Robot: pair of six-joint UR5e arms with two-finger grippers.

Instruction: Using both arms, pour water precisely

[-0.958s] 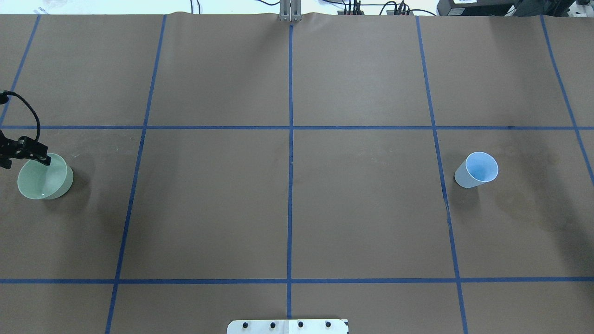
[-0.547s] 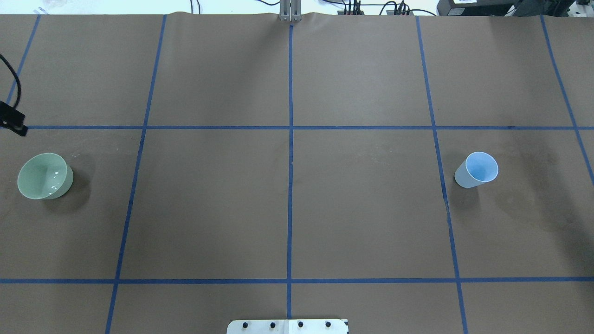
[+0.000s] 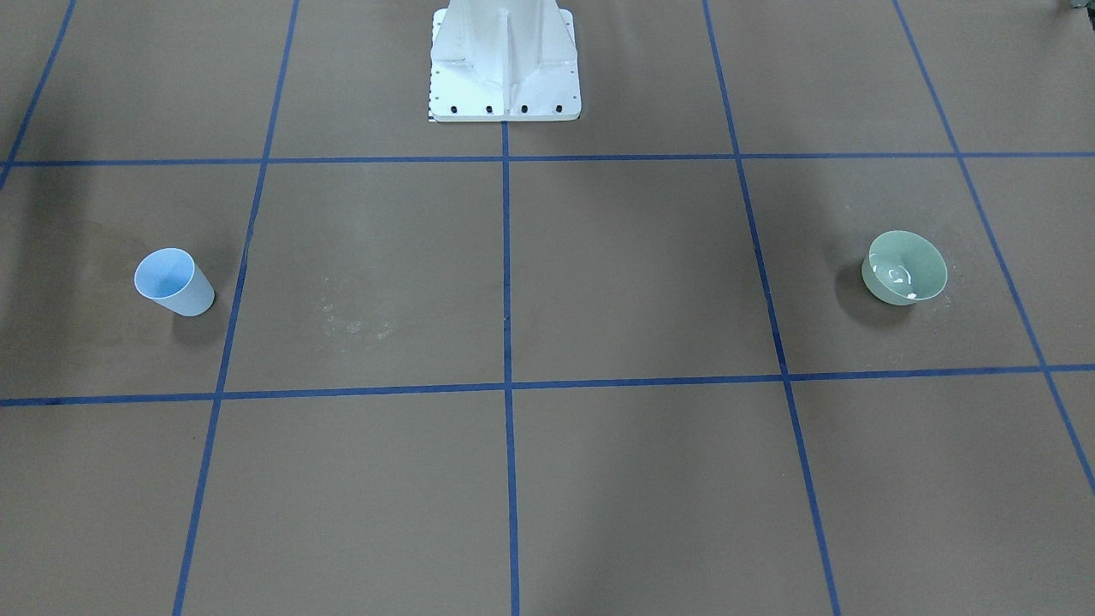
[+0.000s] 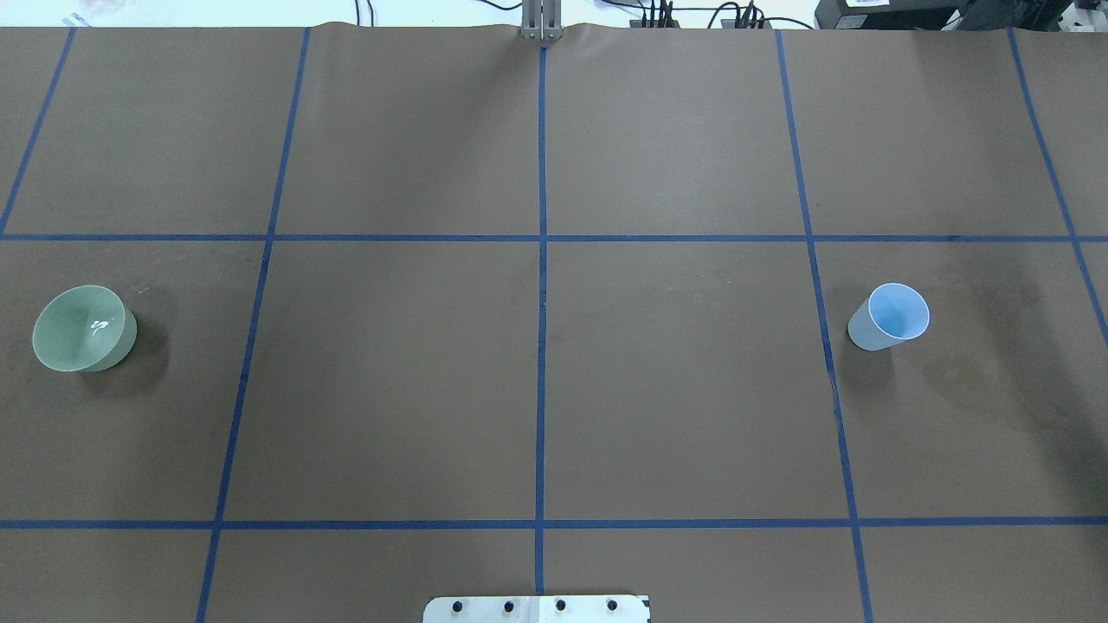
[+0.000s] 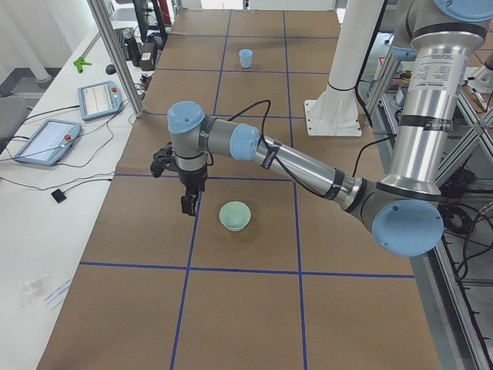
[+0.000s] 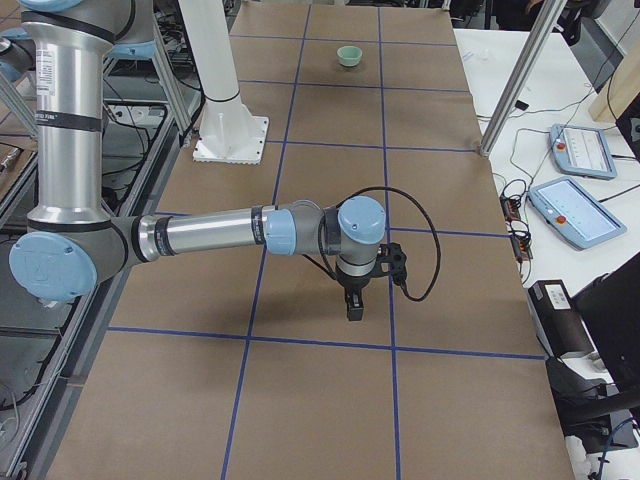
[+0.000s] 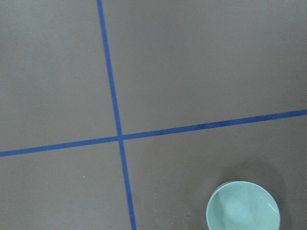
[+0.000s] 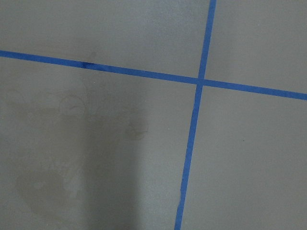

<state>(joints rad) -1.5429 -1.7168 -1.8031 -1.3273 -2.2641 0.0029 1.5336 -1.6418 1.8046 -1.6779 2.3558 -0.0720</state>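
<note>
A pale green bowl point(image 4: 62, 336) stands upright on the table's left side, also seen in the front view point(image 3: 922, 255) and the left wrist view point(image 7: 240, 211). Water point(image 4: 98, 325) shows in it only as small white glare point(image 3: 896, 275). A light blue cup point(image 4: 892, 316) stands upright far to the right, its inside looking dry. My left gripper point(image 5: 187, 205) hangs pointing down beside the bowl point(image 5: 234, 216), apart from it. My right gripper point(image 6: 353, 308) hangs over bare table. Both show only in the side views, so I cannot tell whether they are open or shut.
The white pedestal point(image 4: 537, 608) stands at the near middle edge. Blue tape lines grid the brown table. Aluminium posts point(image 5: 115, 54) and teach pendants point(image 5: 46, 140) sit along the far bench. Faint dried water stains mark the table by the cup point(image 3: 174, 282).
My left gripper has left the bowl's rim, drawn back and gone out past the overhead view's left edge. The glare in the bowl has shifted. The cup has not moved.
</note>
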